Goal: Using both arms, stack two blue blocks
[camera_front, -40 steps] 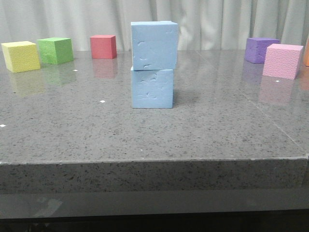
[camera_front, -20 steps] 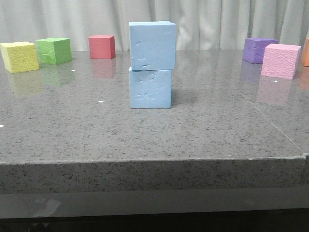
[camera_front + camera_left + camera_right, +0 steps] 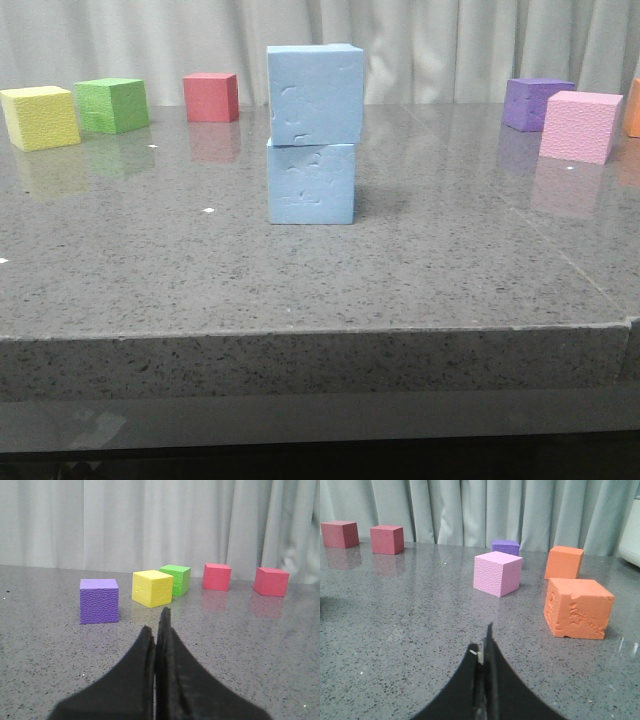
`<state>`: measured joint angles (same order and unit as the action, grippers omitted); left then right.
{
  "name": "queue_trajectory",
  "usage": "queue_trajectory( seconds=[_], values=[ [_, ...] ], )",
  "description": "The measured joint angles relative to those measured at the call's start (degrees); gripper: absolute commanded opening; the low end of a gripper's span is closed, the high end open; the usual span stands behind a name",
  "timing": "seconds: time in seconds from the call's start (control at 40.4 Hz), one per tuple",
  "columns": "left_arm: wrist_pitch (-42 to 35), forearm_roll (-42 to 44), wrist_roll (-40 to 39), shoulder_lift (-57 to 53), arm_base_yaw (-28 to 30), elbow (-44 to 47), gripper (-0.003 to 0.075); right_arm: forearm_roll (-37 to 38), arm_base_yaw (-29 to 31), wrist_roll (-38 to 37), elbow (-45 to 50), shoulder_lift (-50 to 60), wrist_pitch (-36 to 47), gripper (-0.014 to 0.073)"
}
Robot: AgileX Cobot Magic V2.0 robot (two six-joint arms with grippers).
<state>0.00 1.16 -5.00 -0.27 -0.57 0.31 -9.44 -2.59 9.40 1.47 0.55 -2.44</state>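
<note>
Blue blocks [image 3: 313, 135] stacked mid-table, neither closed hand [image 3: 156, 630] [image 3: 485, 642] near.

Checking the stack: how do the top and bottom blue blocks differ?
The top blue block rests on the bottom blue block, which sits on the table. The top one overhangs slightly to the right and looks slightly wider. Both are sky-blue, pitted and upright.

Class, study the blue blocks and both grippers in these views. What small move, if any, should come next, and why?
Probably none beyond keeping both arms clear. The upper blue block sits squarely on the lower blue block, nothing touching them. The left gripper and right gripper are shut, empty and away from the stack.
</note>
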Motion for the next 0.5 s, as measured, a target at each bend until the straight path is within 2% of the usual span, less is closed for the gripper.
queue_trajectory(
  seconds=[0.248, 0.495],
  values=[
    [0.00, 0.00, 0.00, 0.00, 0.00, 0.00, -0.0019, -0.33, 0.00, -0.51, 0.00, 0.00, 1.08, -0.0121],
    [0.00, 0.00, 0.00, 0.00, 0.00, 0.00, -0.0019, 5.52, 0.00, -10.60, 0.00, 0.09, 2.77, -0.0121]
  ],
)
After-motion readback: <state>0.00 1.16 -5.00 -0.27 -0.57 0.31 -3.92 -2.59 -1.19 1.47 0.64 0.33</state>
